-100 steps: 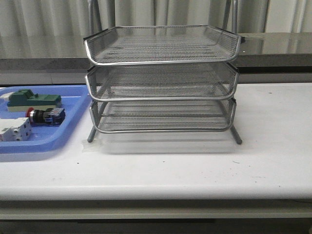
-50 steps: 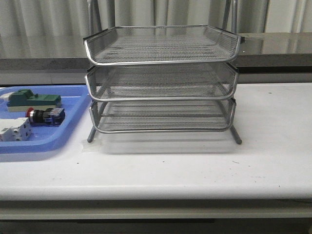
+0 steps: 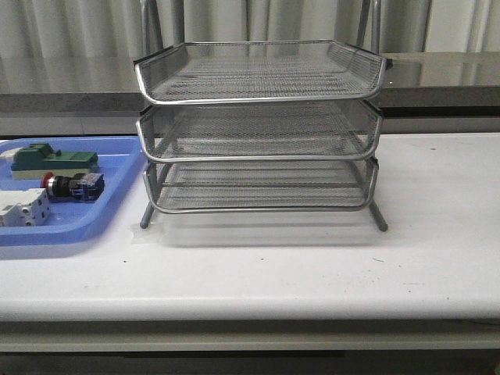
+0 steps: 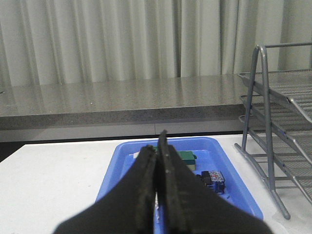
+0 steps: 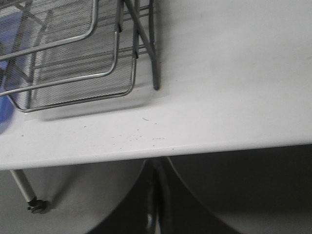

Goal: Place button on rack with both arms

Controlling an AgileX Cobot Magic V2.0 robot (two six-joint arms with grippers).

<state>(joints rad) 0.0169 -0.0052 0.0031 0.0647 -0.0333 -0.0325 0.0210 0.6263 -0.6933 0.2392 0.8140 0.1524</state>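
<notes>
Three-tier silver wire-mesh rack (image 3: 260,129) is sitting mid-desk on the white desk (image 3: 312,266), all three tiers showing bare mesh. Flat blue plastic tray (image 3: 109,205) is lying just beside the rack's left legs. Small push-button with red round cap and black-and-blue body (image 3: 73,186) is lying on its side in that tray, cap pointing left, between the green block component (image 3: 55,160) behind it and the white terminal block (image 3: 23,211) in front.

Left claw (image 4: 159,146) is hovering short of the near end of the tray, black fingers pressed together, gripping nothing; button (image 4: 213,178) is sitting off to one side of it, not touching. Right claw (image 5: 155,195) is hanging out past the desk's front edge, above desk height, fingers closed together, holding nothing; rack corner and leg (image 5: 146,44) are showing above.
</notes>
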